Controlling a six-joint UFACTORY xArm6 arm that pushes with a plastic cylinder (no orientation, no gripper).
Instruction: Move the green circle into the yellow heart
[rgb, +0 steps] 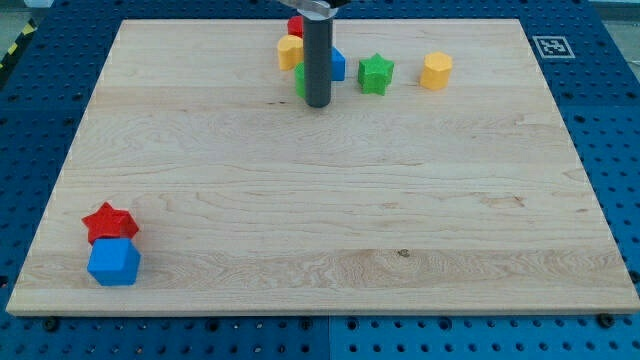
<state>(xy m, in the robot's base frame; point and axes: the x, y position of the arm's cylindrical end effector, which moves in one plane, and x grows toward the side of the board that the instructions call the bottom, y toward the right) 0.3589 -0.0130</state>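
The green circle (299, 80) shows only as a thin green sliver at the left side of my rod, near the view's top centre; most of it is hidden. The yellow heart (289, 52) lies just above and left of it, close by or touching. My tip (318, 103) rests on the board directly in front of the green circle, at its lower right edge.
A red block (295, 25) sits above the yellow heart, partly hidden by the rod. A blue block (338, 65) peeks out right of the rod. A green star (376, 73) and a yellow hexagon (436, 71) lie further right. A red star (109, 221) and a blue block (114, 263) sit at bottom left.
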